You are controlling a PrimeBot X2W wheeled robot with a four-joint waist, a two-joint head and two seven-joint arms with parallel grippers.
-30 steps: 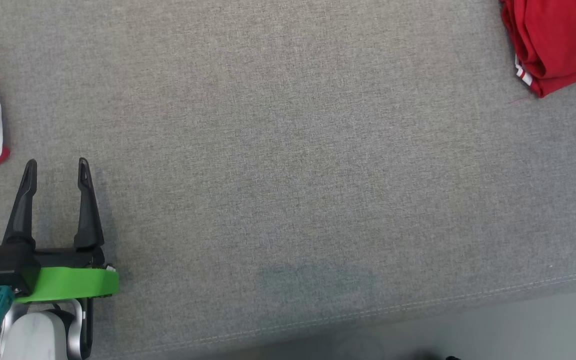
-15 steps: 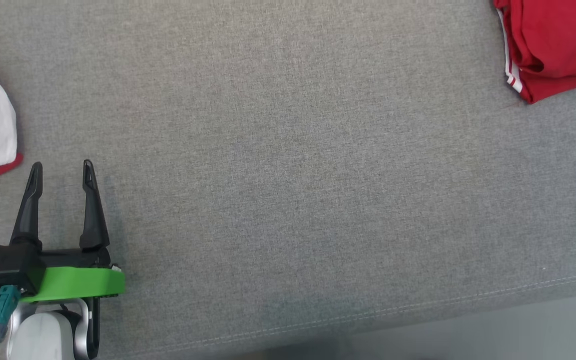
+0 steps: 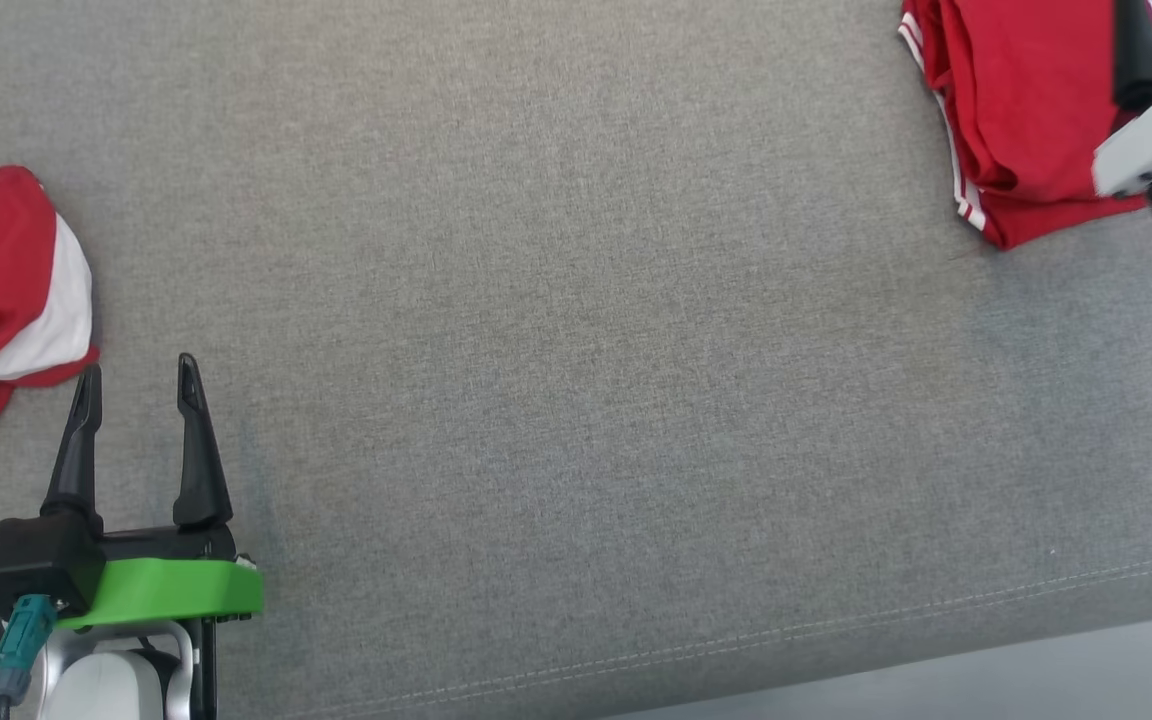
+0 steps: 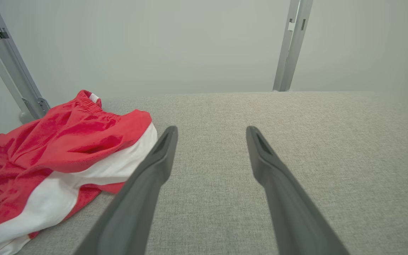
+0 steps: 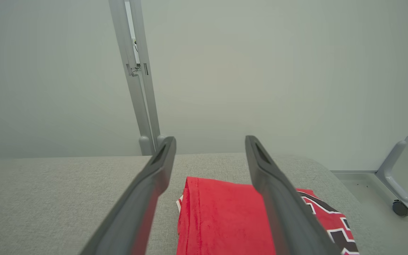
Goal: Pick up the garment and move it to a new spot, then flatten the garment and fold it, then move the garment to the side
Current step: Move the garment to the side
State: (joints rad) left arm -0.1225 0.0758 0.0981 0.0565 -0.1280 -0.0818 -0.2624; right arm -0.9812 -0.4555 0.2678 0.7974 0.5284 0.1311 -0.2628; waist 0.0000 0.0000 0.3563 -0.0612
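Two garments counted on the grey fabric surface [image 3: 576, 330], and two grippers. First, the folded red garment [image 3: 1021, 110] [image 5: 221, 219]: flat at the far right corner, long axis running from near edge to far edge on a slight slant, white-striped hem along its left side, black-and-white lettering (only partly seen) on its right half. Over it, the right gripper [image 5: 209, 141], fingers spread wide with nothing between them. In the head view, a pale forearm [image 3: 1151, 145] across the garment's right part. Well apart, at the left edge, one crumpled red-and-white garment [image 3: 6, 270] [image 4: 58, 152], elastic waistband turned toward the far edge. Just beside that, the left gripper [image 3: 136, 372] [image 4: 209, 131], fingers likewise apart and empty, pointing toward the far edge.
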